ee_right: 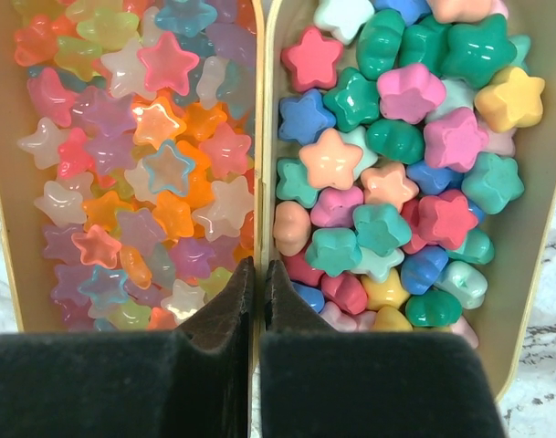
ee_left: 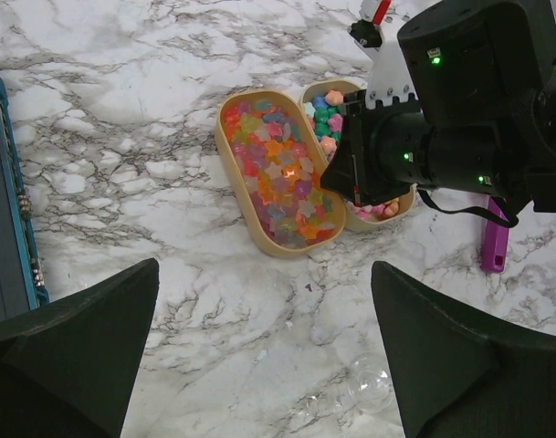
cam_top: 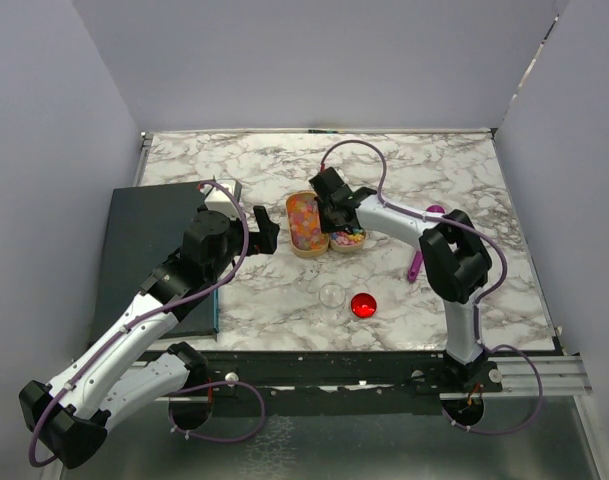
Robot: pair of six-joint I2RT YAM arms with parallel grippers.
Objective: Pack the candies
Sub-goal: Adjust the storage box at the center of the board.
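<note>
Right fingers (cam_top: pixel 329 218) closed, down between two trays (cam_top: pixel 306 254) of candies (cam_top: pixel 304 222) mid-counter (cam_top: pixel 264 290); left fingers (cam_top: pixel 266 228) open just left of them.
Left wrist: candies (ee_left: pixel 282 178) ahead, well clear of those wide-apart fingers (ee_left: pixel 77 356).
Right wrist: fingers (ee_right: pixel 214 365) pinch the trays' adjoining walls (ee_right: pixel 259 137), candies (ee_right: pixel 387 155) either side.

I saw glossy pastel star candies (ee_right: pixel 330 160), matt beige plastic trays (ee_right: pixel 538 210), smooth marble-patterned tabletop (cam_top: pixel 434 170), shiny red round lid (cam_top: pixel 363 305).

No lettering, label, brand or number is legible (not in any view).
</note>
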